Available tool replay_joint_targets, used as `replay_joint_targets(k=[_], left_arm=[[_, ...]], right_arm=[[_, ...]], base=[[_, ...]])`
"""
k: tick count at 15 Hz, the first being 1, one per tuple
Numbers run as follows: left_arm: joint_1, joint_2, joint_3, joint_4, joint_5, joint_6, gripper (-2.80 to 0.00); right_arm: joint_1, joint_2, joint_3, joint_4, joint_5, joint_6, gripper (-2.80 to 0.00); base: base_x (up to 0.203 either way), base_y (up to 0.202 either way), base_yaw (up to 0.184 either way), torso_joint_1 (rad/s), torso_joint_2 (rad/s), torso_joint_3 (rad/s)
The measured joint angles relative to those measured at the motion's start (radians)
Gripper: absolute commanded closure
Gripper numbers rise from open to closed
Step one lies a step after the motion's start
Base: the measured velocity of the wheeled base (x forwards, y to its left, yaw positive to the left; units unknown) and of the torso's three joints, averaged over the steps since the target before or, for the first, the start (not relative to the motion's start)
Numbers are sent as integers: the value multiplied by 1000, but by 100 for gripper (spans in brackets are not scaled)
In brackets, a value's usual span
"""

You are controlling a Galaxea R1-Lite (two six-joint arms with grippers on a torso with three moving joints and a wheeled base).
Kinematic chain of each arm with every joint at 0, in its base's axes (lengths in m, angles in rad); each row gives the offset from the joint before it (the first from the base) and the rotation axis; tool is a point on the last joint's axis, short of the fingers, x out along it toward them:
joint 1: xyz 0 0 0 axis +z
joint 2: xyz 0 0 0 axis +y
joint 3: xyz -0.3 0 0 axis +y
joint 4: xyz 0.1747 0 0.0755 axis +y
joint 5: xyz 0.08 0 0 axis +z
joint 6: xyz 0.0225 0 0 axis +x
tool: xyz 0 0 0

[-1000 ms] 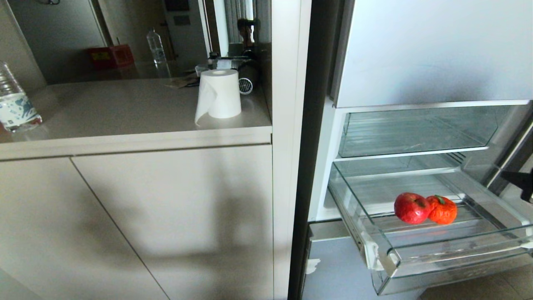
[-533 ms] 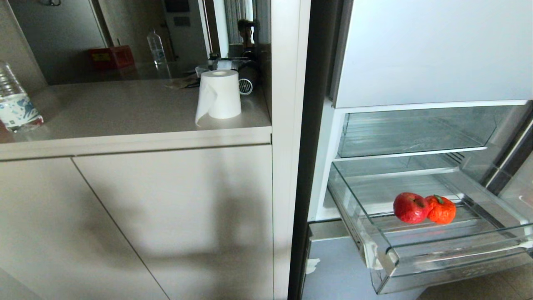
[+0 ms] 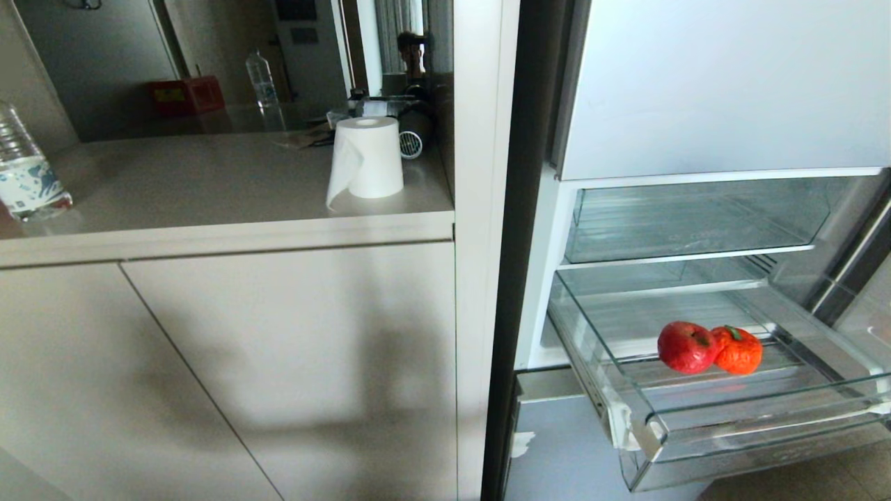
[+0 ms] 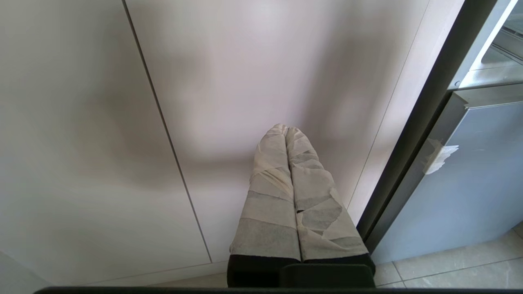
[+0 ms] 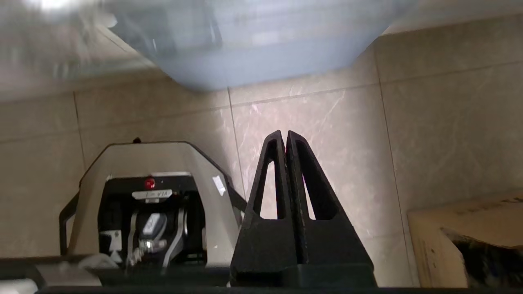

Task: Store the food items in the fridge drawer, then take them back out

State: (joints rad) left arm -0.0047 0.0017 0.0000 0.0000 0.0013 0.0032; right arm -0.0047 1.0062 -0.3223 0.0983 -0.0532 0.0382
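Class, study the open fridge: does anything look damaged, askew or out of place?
Yes. The fridge drawer has white tape at its front left corner, and the panel below shows a chipped white patch. The two food items sit touching, undisturbed.

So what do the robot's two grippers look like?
The left gripper has two long fingers wrapped in pale grey-beige tape, worn and patchy, on a black base. The right gripper is bare black plastic, each finger a pointed triangle with a long slot cut through it.
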Motion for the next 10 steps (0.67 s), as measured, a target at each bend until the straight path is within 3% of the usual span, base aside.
replay_joint_targets(k=[5, 7, 8, 10], left_arm=[[0, 0, 0, 0, 0, 0, 0], [0, 0, 0, 0, 0, 0, 0], [0, 0, 0, 0, 0, 0, 0], [0, 0, 0, 0, 0, 0, 0]], right_arm=[[1, 409, -120, -255, 13, -23, 0], [1, 554, -201, -379, 57, 2, 0], [2, 612, -236, -453, 96, 42, 0], [1, 690, -282, -649, 184, 203, 0]], base=[[0, 0, 0, 0, 0, 0], [0, 0, 0, 0, 0, 0], [0, 0, 0, 0, 0, 0], [0, 0, 0, 0, 0, 0]])
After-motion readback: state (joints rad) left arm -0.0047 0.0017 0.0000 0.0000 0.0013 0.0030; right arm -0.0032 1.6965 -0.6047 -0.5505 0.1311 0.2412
